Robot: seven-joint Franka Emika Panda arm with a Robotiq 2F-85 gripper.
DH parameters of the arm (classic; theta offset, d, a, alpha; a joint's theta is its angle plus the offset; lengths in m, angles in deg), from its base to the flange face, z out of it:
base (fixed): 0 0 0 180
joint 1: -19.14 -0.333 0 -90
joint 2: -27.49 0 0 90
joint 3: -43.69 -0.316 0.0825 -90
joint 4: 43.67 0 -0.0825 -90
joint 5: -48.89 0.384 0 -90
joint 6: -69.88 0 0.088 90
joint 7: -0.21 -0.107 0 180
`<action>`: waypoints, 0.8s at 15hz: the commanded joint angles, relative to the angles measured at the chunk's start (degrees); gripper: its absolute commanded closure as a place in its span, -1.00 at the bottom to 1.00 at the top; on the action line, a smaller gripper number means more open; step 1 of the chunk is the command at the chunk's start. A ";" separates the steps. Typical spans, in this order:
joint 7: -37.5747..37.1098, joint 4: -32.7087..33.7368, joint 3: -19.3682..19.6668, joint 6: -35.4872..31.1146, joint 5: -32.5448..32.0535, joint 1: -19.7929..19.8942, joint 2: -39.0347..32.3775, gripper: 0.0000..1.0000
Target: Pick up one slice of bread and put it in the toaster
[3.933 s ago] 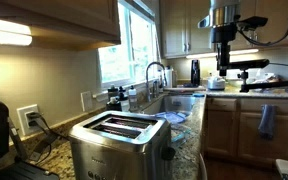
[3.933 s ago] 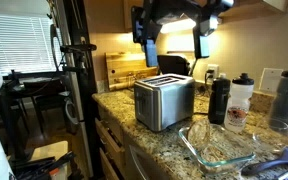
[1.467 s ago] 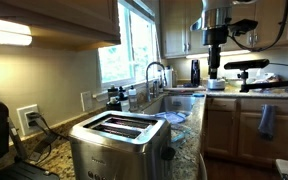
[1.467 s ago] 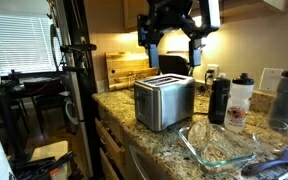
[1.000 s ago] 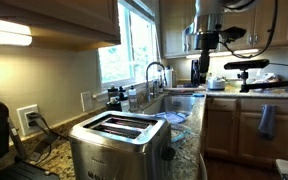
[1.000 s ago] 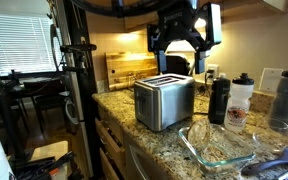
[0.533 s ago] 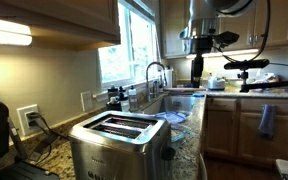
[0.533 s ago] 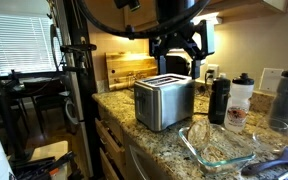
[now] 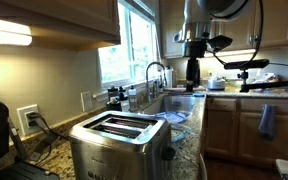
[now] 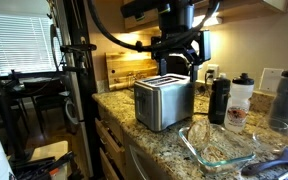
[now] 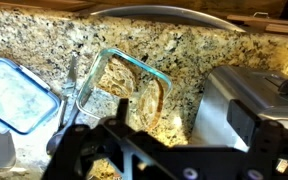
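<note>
Your end effector (image 10: 179, 62) hangs wide open above the counter between the toaster (image 10: 164, 100) and the glass dish, holding nothing. Two slices of bread (image 11: 149, 100) lie in the glass dish (image 11: 144, 66) near the counter's (image 11: 44, 40) front edge, beside the toaster.

Edges and blur are swallowing plenty here.
In the wrist view the end effector (image 11: 174, 160) is smearing into a dark blur, its outline getting cut by the bottom edge; the toaster (image 11: 252, 108) is getting clipped at the right, and two slices of bread (image 11: 150, 100) are lying apart inside the glass dish (image 11: 136, 62). In an exterior view the toaster (image 9: 119, 142) is losing its base below the frame.
</note>
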State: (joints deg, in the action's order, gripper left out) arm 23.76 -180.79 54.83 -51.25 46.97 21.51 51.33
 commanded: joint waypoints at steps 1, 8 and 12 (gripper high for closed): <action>-0.08 2.10 0.04 -2.59 1.78 -0.36 -3.59 -1.00; -0.61 5.04 -0.76 -5.15 2.57 -0.01 -9.30 -1.00; -1.66 6.49 -1.37 -5.00 3.67 0.12 -11.29 -1.00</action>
State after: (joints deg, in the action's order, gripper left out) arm 23.60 -175.61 54.14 -55.61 48.80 21.40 41.36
